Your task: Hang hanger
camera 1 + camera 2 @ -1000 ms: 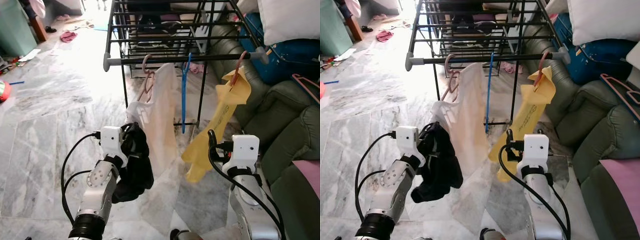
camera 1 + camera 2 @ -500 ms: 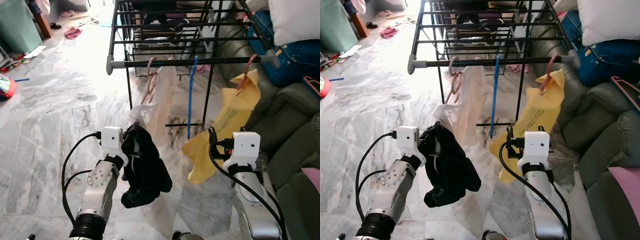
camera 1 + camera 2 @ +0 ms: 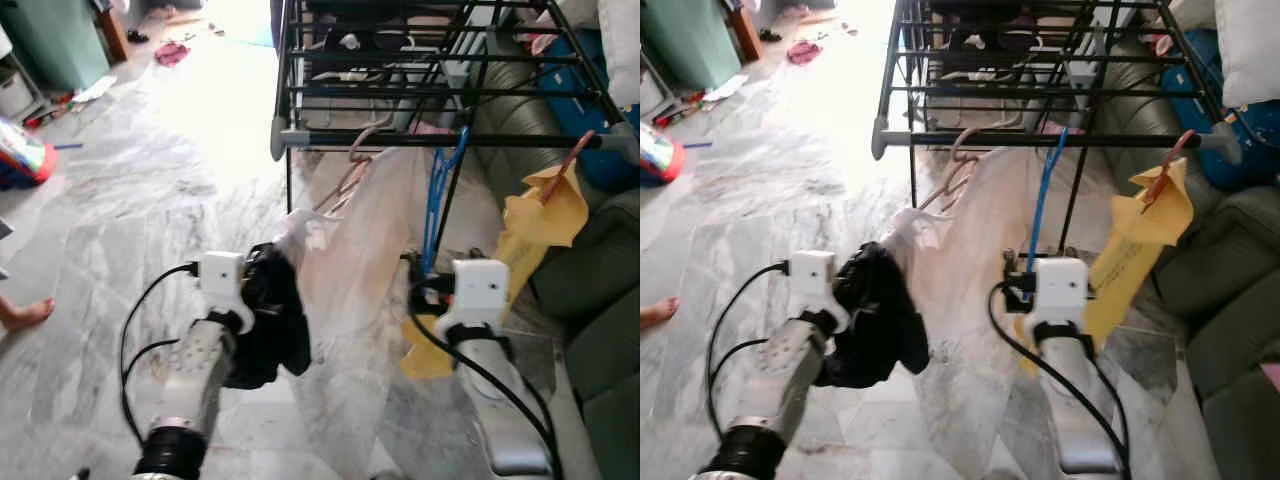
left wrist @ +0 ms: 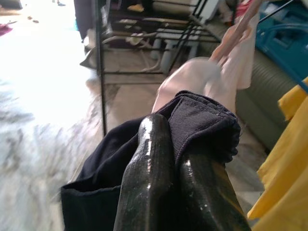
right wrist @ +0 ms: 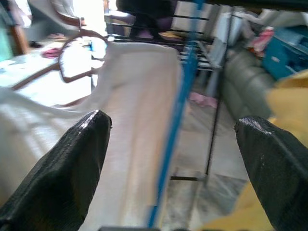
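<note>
The blue hanger (image 3: 1042, 195) was thin and long, and it hung bare from the front bar of the black drying rack (image 3: 1040, 139). It sat between two other hangers on the same bar. On one side a pink hanger (image 3: 958, 165) held a pale cream cloth (image 3: 970, 250) that drooped down wide. On the other side a reddish hanger (image 3: 1168, 160) held a yellow cloth (image 3: 1145, 235). The right claw (image 5: 168, 159) was spread wide apart and held nothing. It pointed at the blue hanger, which ran up between its two fingers (image 5: 62, 178), with the cream cloth just beside it. The left claw (image 4: 168, 178) was squeezed tight on a black cloth (image 3: 875, 320), which hung down in a bunch near the cream cloth. The floor (image 3: 120, 200) was grey and white marble. A green sofa (image 3: 1220, 300) stood on the robot's right, next to the rack. A person's bare foot (image 3: 25, 313) rested on the floor far to the left.
</note>
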`<state>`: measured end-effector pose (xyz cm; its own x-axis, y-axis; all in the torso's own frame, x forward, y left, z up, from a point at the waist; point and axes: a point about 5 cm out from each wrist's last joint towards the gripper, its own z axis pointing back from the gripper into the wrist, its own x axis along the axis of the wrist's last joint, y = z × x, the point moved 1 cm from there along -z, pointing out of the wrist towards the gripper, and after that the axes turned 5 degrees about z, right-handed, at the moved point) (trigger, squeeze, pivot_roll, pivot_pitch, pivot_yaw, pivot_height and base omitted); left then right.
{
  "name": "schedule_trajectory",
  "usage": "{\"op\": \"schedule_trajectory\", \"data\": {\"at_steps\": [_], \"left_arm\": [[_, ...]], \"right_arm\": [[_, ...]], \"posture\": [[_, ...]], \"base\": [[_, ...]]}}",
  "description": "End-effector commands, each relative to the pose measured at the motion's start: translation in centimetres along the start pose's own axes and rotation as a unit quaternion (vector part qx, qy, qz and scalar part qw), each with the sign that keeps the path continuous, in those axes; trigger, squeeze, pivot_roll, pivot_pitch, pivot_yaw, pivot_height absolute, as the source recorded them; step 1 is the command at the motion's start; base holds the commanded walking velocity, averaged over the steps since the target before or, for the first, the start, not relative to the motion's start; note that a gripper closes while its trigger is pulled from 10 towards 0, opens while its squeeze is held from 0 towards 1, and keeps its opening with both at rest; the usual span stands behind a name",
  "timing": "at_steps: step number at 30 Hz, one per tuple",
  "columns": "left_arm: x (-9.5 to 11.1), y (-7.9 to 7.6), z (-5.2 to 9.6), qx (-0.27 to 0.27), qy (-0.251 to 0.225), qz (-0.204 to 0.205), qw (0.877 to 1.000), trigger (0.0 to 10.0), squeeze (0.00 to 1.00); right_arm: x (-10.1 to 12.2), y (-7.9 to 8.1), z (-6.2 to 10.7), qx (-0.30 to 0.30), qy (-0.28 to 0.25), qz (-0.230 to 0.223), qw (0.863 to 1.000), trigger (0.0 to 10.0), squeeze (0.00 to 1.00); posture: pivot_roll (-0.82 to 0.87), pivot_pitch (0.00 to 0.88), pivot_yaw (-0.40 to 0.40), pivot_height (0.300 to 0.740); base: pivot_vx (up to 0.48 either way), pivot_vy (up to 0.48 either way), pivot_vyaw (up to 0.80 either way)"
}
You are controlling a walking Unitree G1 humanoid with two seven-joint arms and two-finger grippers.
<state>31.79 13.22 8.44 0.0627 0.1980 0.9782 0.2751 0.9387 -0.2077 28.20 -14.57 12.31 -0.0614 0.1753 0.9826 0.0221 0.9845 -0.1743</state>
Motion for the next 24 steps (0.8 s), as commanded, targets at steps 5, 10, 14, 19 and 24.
{"op": "schedule_trajectory", "data": {"at_steps": [5, 10, 14, 19, 24], "left_arm": [[0.3, -0.8, -0.2, -0.016, -0.006, 0.0, 1.0, 10.0, 0.0], [0.2, -0.9, -0.1, -0.017, -0.005, 0.003, 1.0, 10.0, 0.0], [0.0, -1.1, -0.1, -0.021, -0.001, 0.004, 1.0, 10.0, 0.0], [0.0, -1.1, 0.0, -0.023, 0.0, 0.004, 1.0, 10.0, 0.0], [-0.1, -1.1, 0.4, -0.03, 0.005, 0.0, 1.0, 10.0, 0.0]], "right_arm": [[-0.3, -0.2, 0.0, -0.008, 0.009, -0.001, 1.0, 10.0, 0.0], [-0.3, -0.2, 0.0, -0.009, 0.008, -0.001, 1.0, 10.0, 0.0], [-0.4, -0.2, 0.0, -0.008, 0.008, 0.0, 1.0, 10.0, 0.0], [-0.4, -0.4, -0.4, -0.011, 0.013, 0.007, 1.0, 10.0, 0.0], [0.0, -1.2, -1.7, -0.013, 0.015, 0.008, 1.0, 10.0, 0.0]], "posture": [[-0.2, 0.168, 0.012, 0.74], [-0.2, 0.169, 0.013, 0.74], [-0.19, 0.172, 0.009, 0.74], [-0.18, 0.187, 0.007, 0.74], [-0.17, 0.21, 0.011, 0.74]], "base": [[0.252, 0.0, -0.69], [0.0, 0.0, -0.49], [0.0, 0.0, 0.0], [0.0, 0.0, 0.0], [0.0, 0.0, 0.0]]}}
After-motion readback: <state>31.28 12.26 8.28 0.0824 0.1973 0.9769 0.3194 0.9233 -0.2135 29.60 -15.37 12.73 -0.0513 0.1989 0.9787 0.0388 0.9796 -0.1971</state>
